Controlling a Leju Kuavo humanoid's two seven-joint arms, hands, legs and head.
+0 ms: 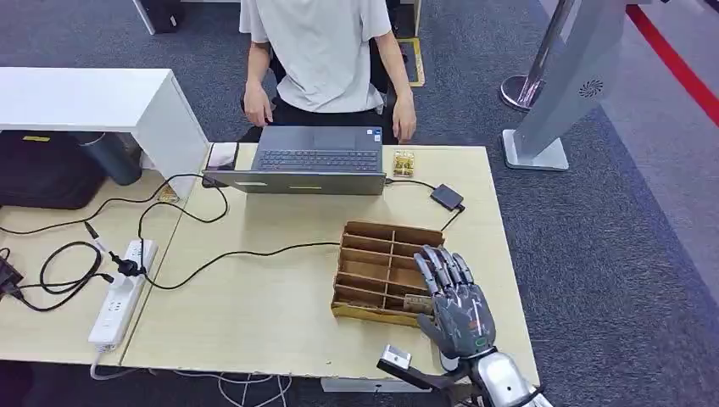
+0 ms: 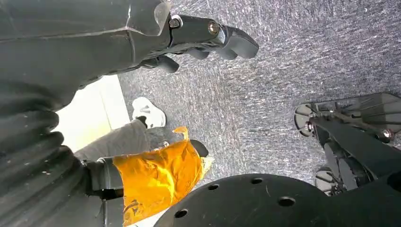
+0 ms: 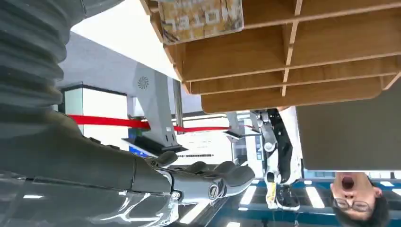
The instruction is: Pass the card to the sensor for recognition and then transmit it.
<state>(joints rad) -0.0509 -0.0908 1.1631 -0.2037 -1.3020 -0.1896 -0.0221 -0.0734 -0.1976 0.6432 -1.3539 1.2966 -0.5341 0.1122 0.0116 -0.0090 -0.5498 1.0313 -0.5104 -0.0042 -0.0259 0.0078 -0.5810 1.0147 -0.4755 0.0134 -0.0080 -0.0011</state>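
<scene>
The right robot hand point(image 1: 456, 307) is hovering palm-down, fingers spread and holding nothing, over the wooden tray point(image 1: 373, 254) on the counter point(image 1: 254, 297), where the card point(image 1: 415, 303) is lying in a near compartment.

My right hand point(image 1: 456, 305) is a grey, many-fingered shell with darker segmented fingers point(image 1: 441, 267) and small red and green marks on its back. Behind it my forearm point(image 1: 502, 379) is white, with a small black and silver camera block point(image 1: 395, 359) bracketed at the wrist. Up close, a grey ribbed cover point(image 3: 28, 56) wraps that wrist, and a round screw point(image 3: 213, 191) sits in the thick grey thumb point(image 3: 208, 179). My left hand point(image 2: 208, 38) is darker, with bright screws point(image 2: 213, 27) at its finger pivots.
</scene>
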